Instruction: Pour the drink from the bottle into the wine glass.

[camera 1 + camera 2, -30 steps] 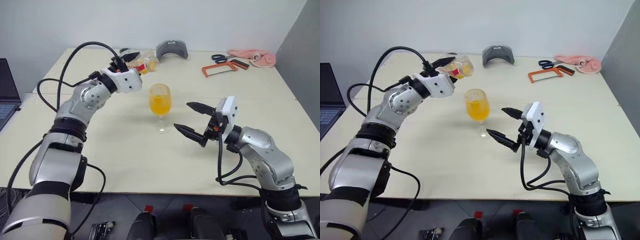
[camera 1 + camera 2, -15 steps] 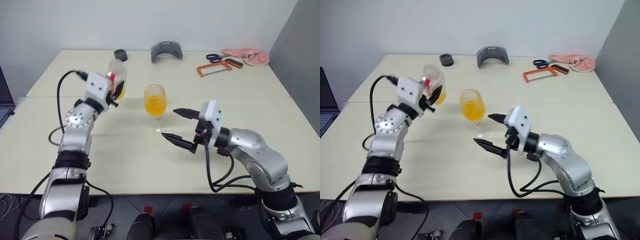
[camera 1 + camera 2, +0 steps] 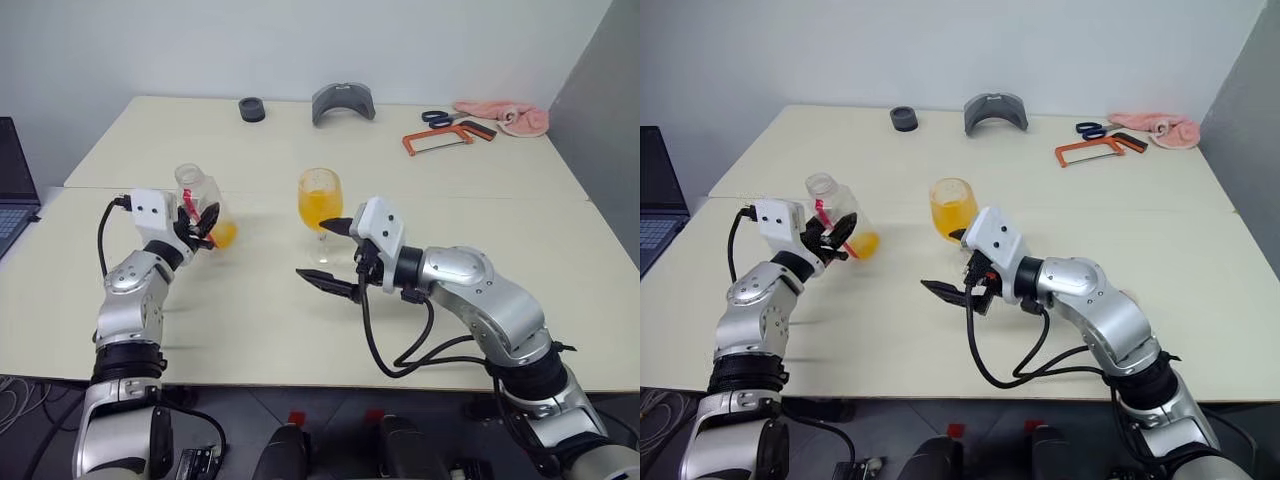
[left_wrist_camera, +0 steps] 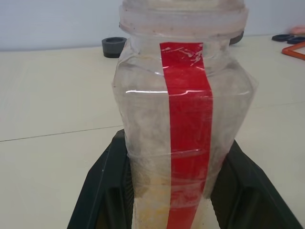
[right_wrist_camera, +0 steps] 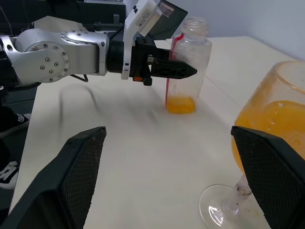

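A small clear squarish plastic bottle (image 3: 201, 205) with a red vertical label strip stands upright and uncapped near the left edge of the cream worktop (image 3: 300, 320). A little translucent orange-yellow drink (image 3: 223, 235) sits in its bottom. The left gripper (image 3: 203, 226) has its two black fingers clamped on the bottle's lower body, one on each side; whether the base touches the worktop cannot be told.

Toward the middle of the worktop stands a clear stemmed wine glass (image 3: 320, 200), upright, its rounded bowl more than half full of the same orange liquid. The bottle and the glass are well apart.

The right gripper (image 3: 327, 255) hangs just in front of the glass, on the side toward the near edge. Its two black fingers are spread wide and hold nothing. One fingertip is close by the bowl, the other about level with it, toward the near edge.

Along the far edge lie a small dark round ring (image 3: 252, 109), a grey curved plastic piece (image 3: 343, 103), a pair of dark-handled scissors (image 3: 437, 117), an orange-framed hand saw (image 3: 448, 137) and, toward the far right corner, a crumpled pink cloth (image 3: 505, 115). A dark laptop (image 3: 17, 190) sits beyond the left edge.
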Available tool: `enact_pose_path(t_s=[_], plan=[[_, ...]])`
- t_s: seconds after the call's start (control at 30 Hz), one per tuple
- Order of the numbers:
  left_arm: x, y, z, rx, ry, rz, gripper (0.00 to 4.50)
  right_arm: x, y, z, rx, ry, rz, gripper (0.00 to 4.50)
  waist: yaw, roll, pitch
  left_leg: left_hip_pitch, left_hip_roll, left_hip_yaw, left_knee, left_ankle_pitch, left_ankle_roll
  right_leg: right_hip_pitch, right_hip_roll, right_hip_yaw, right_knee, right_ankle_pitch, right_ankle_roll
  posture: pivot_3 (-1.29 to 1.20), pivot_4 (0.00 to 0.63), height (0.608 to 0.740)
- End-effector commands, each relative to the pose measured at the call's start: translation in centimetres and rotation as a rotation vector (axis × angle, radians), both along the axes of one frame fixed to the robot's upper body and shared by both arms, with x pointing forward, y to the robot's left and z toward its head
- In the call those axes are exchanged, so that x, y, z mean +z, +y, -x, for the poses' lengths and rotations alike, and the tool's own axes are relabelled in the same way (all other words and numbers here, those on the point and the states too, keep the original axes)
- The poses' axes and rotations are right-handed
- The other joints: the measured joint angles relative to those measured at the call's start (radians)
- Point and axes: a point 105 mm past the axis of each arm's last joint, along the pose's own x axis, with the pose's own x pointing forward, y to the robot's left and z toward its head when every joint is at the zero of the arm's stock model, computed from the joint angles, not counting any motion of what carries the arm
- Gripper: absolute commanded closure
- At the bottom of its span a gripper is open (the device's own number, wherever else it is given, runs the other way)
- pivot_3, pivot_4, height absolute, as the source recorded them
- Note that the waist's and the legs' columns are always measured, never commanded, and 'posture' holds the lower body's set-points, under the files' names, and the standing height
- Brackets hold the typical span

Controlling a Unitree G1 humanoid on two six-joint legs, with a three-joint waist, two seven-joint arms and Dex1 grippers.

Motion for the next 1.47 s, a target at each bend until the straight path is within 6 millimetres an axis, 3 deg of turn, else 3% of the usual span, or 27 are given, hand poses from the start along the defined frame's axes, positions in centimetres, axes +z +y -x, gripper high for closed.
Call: enact_pose_path(t_s=[0.03,0.3,0.33,0.5,0.8,1.0,1.17,1.47], plan=[[0.7,0.6,0.3,0.011,-0.034,0.032,2.81,1.2,0.3,0.2,0.013,-0.043,-0.021,0.0,0.0,0.0,0.0,0.0,0.0,0.0,0.0,0.0,0.0,0.0,0.0,0.0,0.0,0.0,0.0,0.0,0.15,0.74],[0.6,0.8,0.2,0.024,-0.034,0.007,0.14,1.1,0.3,0.2,0.011,-0.034,-0.023,0.0,-0.001,0.0,0.0,0.0,0.0,0.0,0.0,0.0,0.001,0.0,0.0,0.0,0.0,0.0,0.0,0.0,0.15,0.74],[0.6,0.8,0.2,0.022,-0.035,0.001,0.01,1.1,0.3,0.2,0.011,-0.032,-0.023,0.0,-0.001,0.0,0.0,0.0,0.0,0.0,0.0,0.0,0.001,0.0,0.0,0.0,0.0,0.0,0.0,0.0,0.15,0.74],[0.4,0.5,0.6,0.015,-0.039,-0.04,0.01,0.4,0.0,0.2,0.007,-0.018,-0.009,0.0,-0.002,0.0,0.0,0.0,0.0,0.0,-0.001,0.0,0.001,0.0,0.0,0.0,0.0,0.0,0.0,0.0,0.15,0.74],[-0.3,0.5,2.6,0.033,-0.044,-0.088,0.01,-3.0,-2.5,0.1,-0.077,-0.04,-0.029,0.0,0.002,0.0,0.0,0.0,0.001,0.0,-0.002,-0.001,0.001,0.0,0.0,0.001,-0.001,0.0,0.0,0.0,0.15,0.74],[-1.1,1.4,5.1,0.158,-0.021,-0.086,0.01,-5.6,-5.6,-1.2,-0.316,-0.069,-0.242,0.0,0.002,-0.001,-0.001,0.002,0.001,0.002,-0.003,-0.001,0.001,0.001,0.0,0.002,-0.001,0.0,0.0,0.0,0.15,0.74],[-1.9,1.1,7.0,0.208,-0.001,-0.069,0.01,-6.9,-8.1,-2.7,-0.559,-0.041,-0.392,0.0,0.003,-0.001,-0.001,0.003,0.002,0.003,-0.003,-0.001,0.001,0.001,0.0,0.003,-0.001,0.0,0.0,0.0,0.15,0.74],[-2.5,0.5,8.3,0.21,-0.009,-0.03,0.01,-8.2,-9.5,-3.8,-0.679,-0.073,-0.389,0.0,0.01,-0.001,-0.001,0.005,0.002,0.005,-0.004,-0.001,0.001,0.002,0.001,0.004,-0.001,0.0,0.0,0.0,0.15,0.74]])
